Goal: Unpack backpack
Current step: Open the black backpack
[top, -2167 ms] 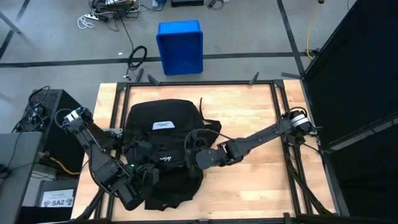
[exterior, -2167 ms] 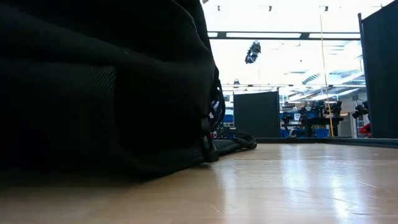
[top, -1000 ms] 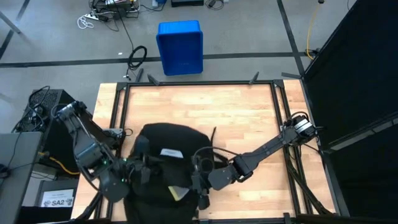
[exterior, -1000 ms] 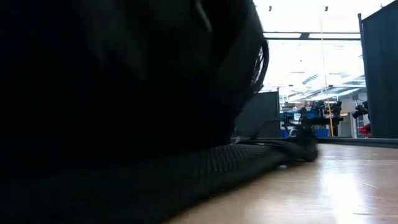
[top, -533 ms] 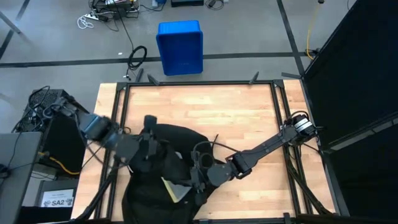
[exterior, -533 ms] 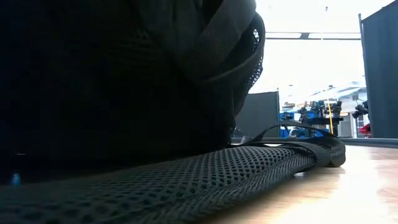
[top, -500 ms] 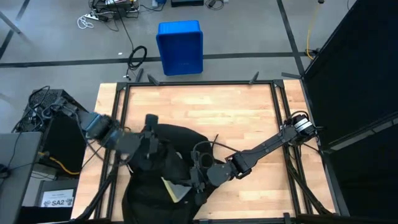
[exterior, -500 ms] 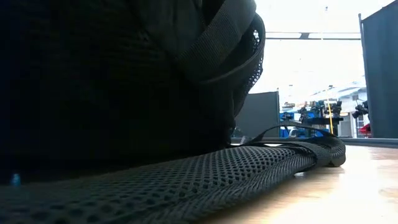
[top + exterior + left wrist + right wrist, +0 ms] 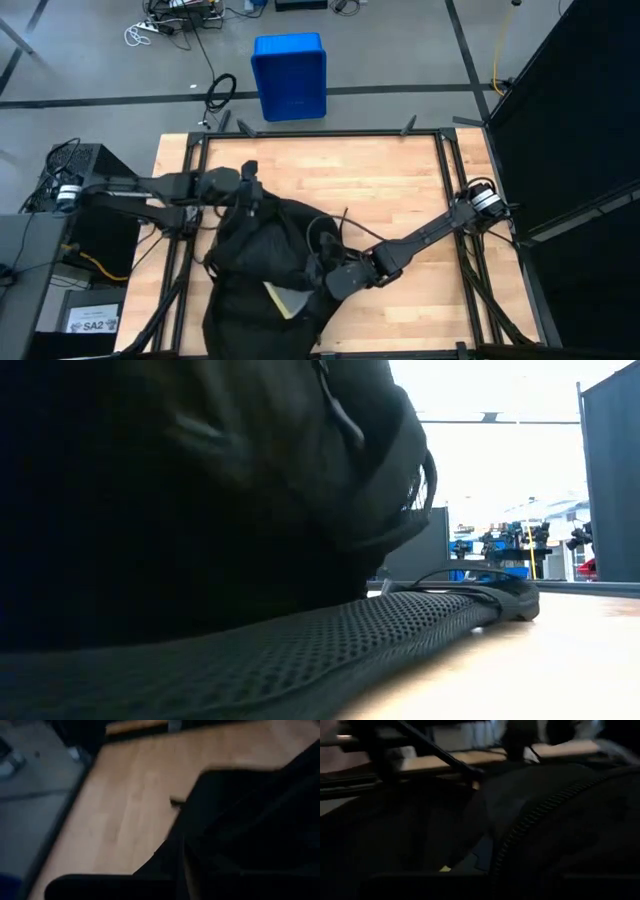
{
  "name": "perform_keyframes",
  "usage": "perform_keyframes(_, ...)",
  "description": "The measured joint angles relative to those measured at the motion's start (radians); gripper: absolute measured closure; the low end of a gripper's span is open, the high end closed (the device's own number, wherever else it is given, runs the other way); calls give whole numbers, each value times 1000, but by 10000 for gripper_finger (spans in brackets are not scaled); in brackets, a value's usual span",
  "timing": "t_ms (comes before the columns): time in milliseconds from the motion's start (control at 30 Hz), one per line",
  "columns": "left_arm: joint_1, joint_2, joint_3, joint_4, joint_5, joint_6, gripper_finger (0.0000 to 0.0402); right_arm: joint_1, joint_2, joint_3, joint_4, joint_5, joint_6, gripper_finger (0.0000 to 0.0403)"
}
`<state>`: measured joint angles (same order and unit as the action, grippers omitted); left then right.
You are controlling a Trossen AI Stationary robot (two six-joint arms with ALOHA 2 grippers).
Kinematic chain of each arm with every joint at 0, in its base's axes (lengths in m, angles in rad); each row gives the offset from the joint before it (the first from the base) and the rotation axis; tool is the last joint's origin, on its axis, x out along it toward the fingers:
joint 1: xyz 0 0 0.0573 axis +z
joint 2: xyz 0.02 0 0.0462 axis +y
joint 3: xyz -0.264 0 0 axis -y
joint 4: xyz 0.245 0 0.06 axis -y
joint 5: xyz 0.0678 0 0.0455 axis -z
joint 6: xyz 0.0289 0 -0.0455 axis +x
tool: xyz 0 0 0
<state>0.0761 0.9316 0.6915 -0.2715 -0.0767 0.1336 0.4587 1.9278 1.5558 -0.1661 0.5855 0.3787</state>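
The black backpack point(image 9: 262, 255) stands bunched up at the table's near left, and in the low view its bulk point(image 9: 180, 490) fills the left. A mesh strap point(image 9: 400, 625) lies flat on the wood. A yellowish thing point(image 9: 285, 298) shows in the bag's opening near the near edge. My left gripper point(image 9: 248, 188) reaches in from the table's left and is shut at the backpack's far end. My right gripper point(image 9: 322, 275) comes from the right and is shut at the backpack's right side, next to the opening. My left gripper holds the fabric at the backpack's far end point(image 9: 250, 202), coming nearly level from the table's left; the fabric rises toward it. Which part it has is hidden by the gripper itself. My right gripper holds the backpack's right side beside the opening point(image 9: 312, 272), slanting down from the right. The place of contact is dark and hidden by the gripper. The backpack's near end lies on the table.
A blue plastic bin point(image 9: 290, 75) stands on the floor beyond the far edge. Bare wood point(image 9: 390, 190) spreads over the table's far and right parts. A black frame rail point(image 9: 320, 133) runs round the table. A dark curtain point(image 9: 580, 120) stands at the right.
My left gripper has swung from the near left corner toward the far edge, staying shut, and has drawn the backpack's end along with it. The backpack has bunched and turned, its white label has gone from sight, and the yellowish thing shows at the opening. My right gripper has rolled somewhat.
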Motion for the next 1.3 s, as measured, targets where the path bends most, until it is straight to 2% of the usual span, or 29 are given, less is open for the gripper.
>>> perform_keyframes(133, 86, 1, -126, 156, 130, -39, 401, -42, 0, -3, -47, 12, 63, 403)
perform_keyframes(233, 115, 1, -182, 223, 151, -65, 401, -70, 0, -22, -51, -9, 95, 403)
perform_keyframes(367, 123, 1, -188, 221, 155, -36, 385, -106, 0, -48, -47, -45, 138, 403)
perform_keyframes(533, 122, -22, -136, 188, 171, -21, 324, -140, 1, -84, -48, -58, 177, 403)
perform_keyframes(800, 106, -84, 29, 7, 173, -19, 221, -158, 1, -100, -49, -55, 194, 403)
perform_keyframes(967, -13, -130, 90, -4, 185, -54, 203, -159, 1, -100, -33, -55, 193, 402)
perform_keyframes(1133, -208, -122, 74, 48, 166, -86, 206, -160, 1, -100, -10, -55, 178, 401)
perform_keyframes(1200, -293, -83, 46, 54, 78, -88, 206, -162, 1, -100, -9, -55, 173, 401)
perform_keyframes(1300, -394, -22, 12, 40, -150, -86, 206, -162, 1, -100, 5, -55, 168, 402)
